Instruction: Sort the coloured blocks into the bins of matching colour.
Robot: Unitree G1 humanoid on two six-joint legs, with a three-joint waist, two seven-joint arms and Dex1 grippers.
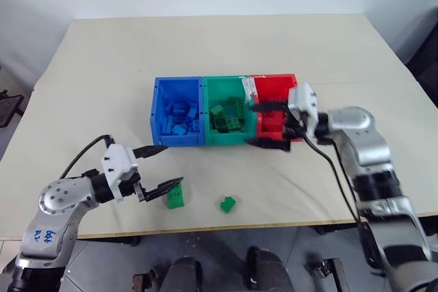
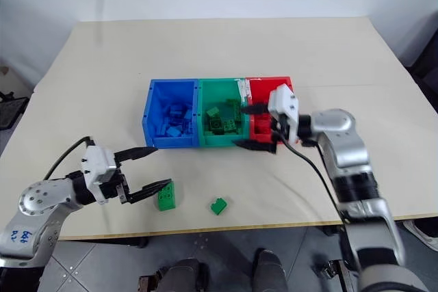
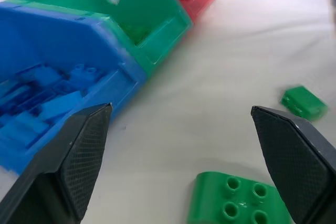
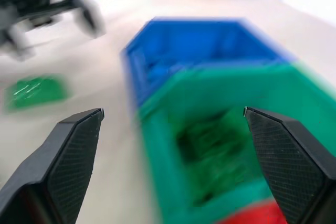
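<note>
Three joined bins stand mid-table: blue bin (image 1: 176, 140), green bin (image 1: 229, 139), red bin (image 1: 274, 78). Blue blocks (image 1: 179, 117) lie in the blue one, green blocks (image 1: 229, 117) in the green one. Two green blocks lie loose on the table near the front edge: an oblong one (image 1: 176, 196) and a smaller one (image 1: 228, 204). My left gripper (image 1: 171, 165) is open and empty, low over the table, its near finger right beside the oblong green block (image 3: 241, 203). My right gripper (image 1: 250, 125) is open and empty, pointing left across the red bin's front toward the green bin (image 4: 226, 129).
The cream table (image 1: 219, 46) has wide bare room behind and to both sides of the bins. Its front edge runs just below the loose blocks. A black cable (image 1: 85, 152) loops off my left wrist.
</note>
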